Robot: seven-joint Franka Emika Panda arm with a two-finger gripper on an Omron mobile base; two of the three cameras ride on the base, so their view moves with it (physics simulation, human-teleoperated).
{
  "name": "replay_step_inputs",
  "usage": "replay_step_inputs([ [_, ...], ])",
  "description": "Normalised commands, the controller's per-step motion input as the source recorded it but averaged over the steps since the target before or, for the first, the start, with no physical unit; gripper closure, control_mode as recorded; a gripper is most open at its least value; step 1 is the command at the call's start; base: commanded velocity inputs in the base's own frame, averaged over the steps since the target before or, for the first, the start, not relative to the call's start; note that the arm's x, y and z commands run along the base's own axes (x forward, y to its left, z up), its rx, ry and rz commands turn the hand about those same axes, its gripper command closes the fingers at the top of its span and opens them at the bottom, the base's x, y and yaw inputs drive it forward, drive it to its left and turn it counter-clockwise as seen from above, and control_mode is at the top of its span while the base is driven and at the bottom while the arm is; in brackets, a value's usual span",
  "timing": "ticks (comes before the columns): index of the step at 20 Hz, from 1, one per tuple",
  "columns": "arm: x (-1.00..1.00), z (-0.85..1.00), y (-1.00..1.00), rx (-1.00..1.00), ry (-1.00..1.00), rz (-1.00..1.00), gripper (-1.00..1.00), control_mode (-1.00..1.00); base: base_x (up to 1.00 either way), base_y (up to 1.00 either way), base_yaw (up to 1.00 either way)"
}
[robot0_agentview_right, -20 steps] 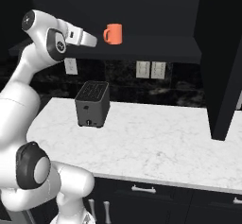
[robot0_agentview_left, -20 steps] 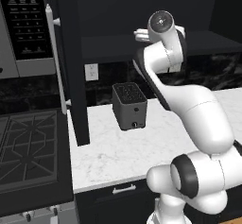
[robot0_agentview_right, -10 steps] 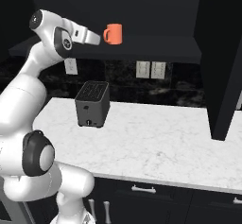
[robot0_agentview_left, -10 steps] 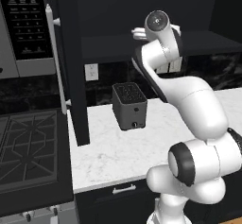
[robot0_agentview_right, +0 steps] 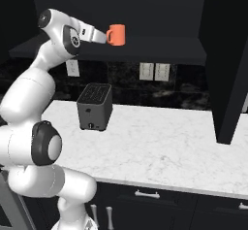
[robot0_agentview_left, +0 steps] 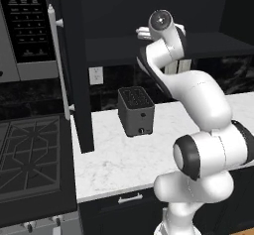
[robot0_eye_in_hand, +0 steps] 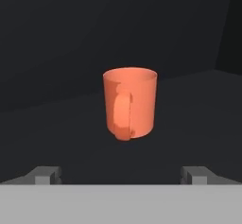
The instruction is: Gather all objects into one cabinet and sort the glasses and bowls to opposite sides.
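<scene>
You have the coral-orange mug [robot0_eye_in_hand: 129, 103] standing upright on the dark shelf [robot0_agentview_right: 160, 44] of the black wall cabinet [robot0_agentview_right: 145, 10], its handle turned toward the hand. In the right base view the mug [robot0_agentview_right: 116, 34] sits near the shelf's front edge, above and a little right of the grey toaster [robot0_agentview_right: 95, 106]. Your gripper [robot0_eye_in_hand: 121, 173] is raised level with the shelf, just in front of the mug; the fingers [robot0_eye_in_hand: 46, 174] are spread wide, one on each side, and nothing is between them. They are apart from the mug, not touching it. The toaster stands on the white marble surface [robot0_agentview_right: 160, 146] below. To the left, the cabinet's tall door [robot0_agentview_left: 74, 65] stands open beside the stove [robot0_agentview_left: 30, 154].
</scene>
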Motion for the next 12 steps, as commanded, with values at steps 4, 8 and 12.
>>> replay_step_inputs([
  [4, 0.23, -0.05, -0.07, 0.0, 0.0, -0.04, -1.0, -1.0, 0.0, 0.0, 0.0],
  [8, 0.14, -0.04, -0.16, 0.0, 0.0, -0.06, -1.0, -1.0, 0.0, 0.0, 0.0],
  [12, 0.14, -0.08, -0.2, 0.0, 0.0, -0.07, -1.0, -1.0, 0.0, 0.0, 0.0],
])
